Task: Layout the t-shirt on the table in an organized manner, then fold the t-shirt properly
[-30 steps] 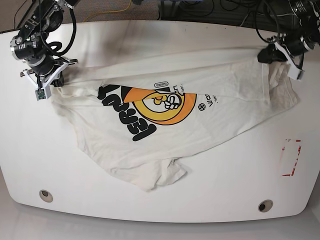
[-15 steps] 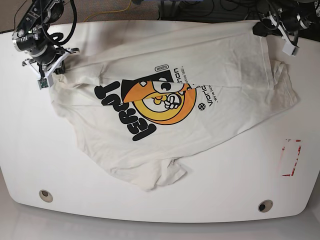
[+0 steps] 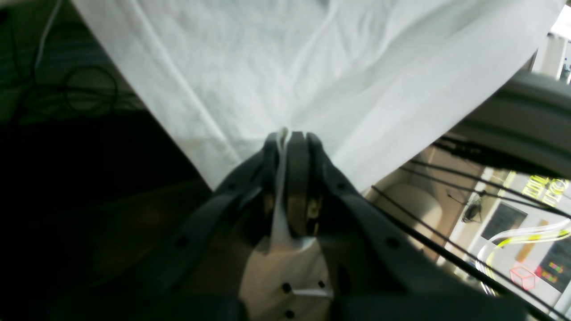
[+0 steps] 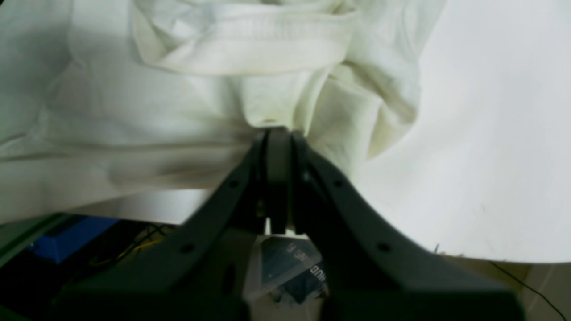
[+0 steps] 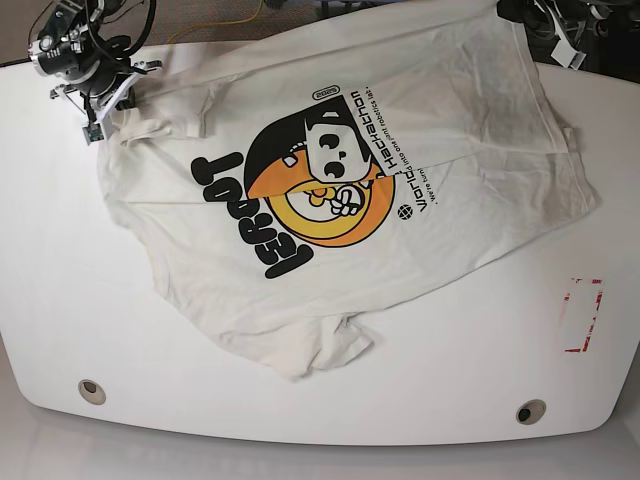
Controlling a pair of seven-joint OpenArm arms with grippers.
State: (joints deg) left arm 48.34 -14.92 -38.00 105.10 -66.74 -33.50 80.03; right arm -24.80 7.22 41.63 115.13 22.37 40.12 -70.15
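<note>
Along the far table (image 5: pixel 60 300) edge we pinch the t-shirt (image 5: pixel 340 200) with both grippers, left (image 3: pixel 290 136) and right (image 4: pixel 279 131); pulling further probably drags its hem overboard.

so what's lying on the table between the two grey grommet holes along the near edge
Nothing: in the base view the glossy white table is bare between the left grey grommet hole and the right one. The white printed t-shirt ends short of that line.

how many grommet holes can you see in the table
2. One grommet hole is near the table's front left corner in the base view, the other near the front right; the t-shirt might hide more.
</note>
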